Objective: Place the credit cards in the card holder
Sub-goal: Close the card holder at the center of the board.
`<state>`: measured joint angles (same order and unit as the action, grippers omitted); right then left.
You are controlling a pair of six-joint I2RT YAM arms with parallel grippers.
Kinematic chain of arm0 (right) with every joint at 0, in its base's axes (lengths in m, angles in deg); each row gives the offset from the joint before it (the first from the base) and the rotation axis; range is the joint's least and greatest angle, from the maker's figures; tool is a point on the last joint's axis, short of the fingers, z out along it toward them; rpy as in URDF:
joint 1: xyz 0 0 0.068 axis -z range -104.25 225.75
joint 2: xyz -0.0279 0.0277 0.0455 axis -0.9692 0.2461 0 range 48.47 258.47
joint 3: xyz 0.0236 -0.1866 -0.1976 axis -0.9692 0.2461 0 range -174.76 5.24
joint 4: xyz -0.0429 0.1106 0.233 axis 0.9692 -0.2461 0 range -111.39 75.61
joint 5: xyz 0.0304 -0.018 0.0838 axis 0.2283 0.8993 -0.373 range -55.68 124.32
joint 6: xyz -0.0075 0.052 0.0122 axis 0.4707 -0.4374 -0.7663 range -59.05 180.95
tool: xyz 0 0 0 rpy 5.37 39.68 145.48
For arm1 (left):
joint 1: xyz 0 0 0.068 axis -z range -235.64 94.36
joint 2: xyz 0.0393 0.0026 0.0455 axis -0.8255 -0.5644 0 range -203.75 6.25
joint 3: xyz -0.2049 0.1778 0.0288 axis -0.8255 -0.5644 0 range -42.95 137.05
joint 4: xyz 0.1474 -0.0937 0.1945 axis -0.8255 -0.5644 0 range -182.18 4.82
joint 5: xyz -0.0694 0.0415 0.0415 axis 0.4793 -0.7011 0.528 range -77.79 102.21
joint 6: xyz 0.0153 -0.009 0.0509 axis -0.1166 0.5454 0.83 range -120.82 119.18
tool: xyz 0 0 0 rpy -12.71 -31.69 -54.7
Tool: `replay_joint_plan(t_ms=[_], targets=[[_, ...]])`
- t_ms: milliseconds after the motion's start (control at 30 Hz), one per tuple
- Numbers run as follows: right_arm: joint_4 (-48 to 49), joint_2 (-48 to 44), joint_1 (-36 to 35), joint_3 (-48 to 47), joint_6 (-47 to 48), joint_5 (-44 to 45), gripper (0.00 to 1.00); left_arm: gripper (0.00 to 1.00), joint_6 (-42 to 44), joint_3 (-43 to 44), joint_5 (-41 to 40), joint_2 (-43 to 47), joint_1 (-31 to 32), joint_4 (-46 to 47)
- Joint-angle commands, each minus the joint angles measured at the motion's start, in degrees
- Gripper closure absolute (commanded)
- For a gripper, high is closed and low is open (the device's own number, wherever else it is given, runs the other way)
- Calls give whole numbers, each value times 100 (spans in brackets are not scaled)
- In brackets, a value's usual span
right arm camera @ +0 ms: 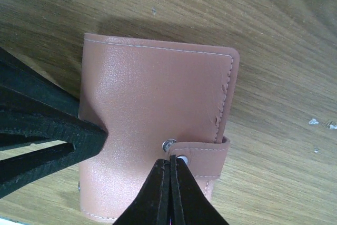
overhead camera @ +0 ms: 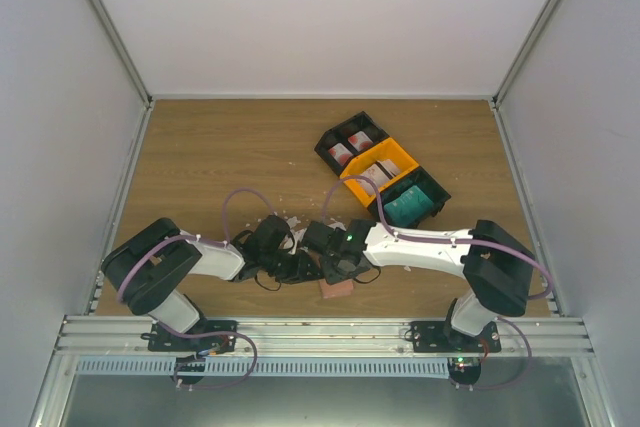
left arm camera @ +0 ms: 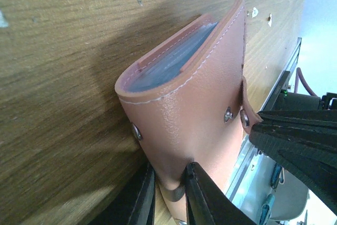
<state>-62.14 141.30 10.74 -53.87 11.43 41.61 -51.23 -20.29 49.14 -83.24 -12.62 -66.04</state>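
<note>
The left gripper (left arm camera: 170,176) pinches the card holder (right arm camera: 152,93) at its nine o'clock edge, low on the table's middle. The right gripper (right arm camera: 170,162) is clamped on its strap (right arm camera: 204,151). At one o'clock stand three bins:
- the black bin (overhead camera: 322,143) holds white-and-red credit cards (overhead camera: 350,147)
- the orange bin (overhead camera: 406,160) holds pale cards (overhead camera: 375,173)
- the near black bin (overhead camera: 440,196) holds teal credit cards (overhead camera: 407,207)

We find the overhead view evenly, softly lit from above: the white enclosure walls (overhead camera: 330,17) read bright, and the brown wooden tabletop (overhead camera: 220,157) carries only faint shadows. Detail there is small and slightly soft. In the left wrist view the salmon-pink leather-like folding wallet (left arm camera: 195,114) throws a broad dark shadow leftward across the wood, and the far right background is washed out. In the right wrist view the wood grain is sharp; the wallet face shows a mild sheen.
</note>
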Motion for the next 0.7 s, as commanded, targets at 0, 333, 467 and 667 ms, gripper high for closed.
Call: replay_joint_plan(t_ms=[0, 333, 467, 667], targets=[[241, -49, 27, 57, 139, -145, 100, 80, 85, -130, -418, -156, -5, -219], [334, 90, 41, 69, 224, -175, 100, 80, 88, -129, -406, -200, -5, -193], [343, 128, 41, 125, 212, -161, 99, 80, 81, -139, -412, -196, -5, -187], [497, 164, 58, 236, 232, -229, 100, 80, 82, -139, -408, -209, 4, -165]])
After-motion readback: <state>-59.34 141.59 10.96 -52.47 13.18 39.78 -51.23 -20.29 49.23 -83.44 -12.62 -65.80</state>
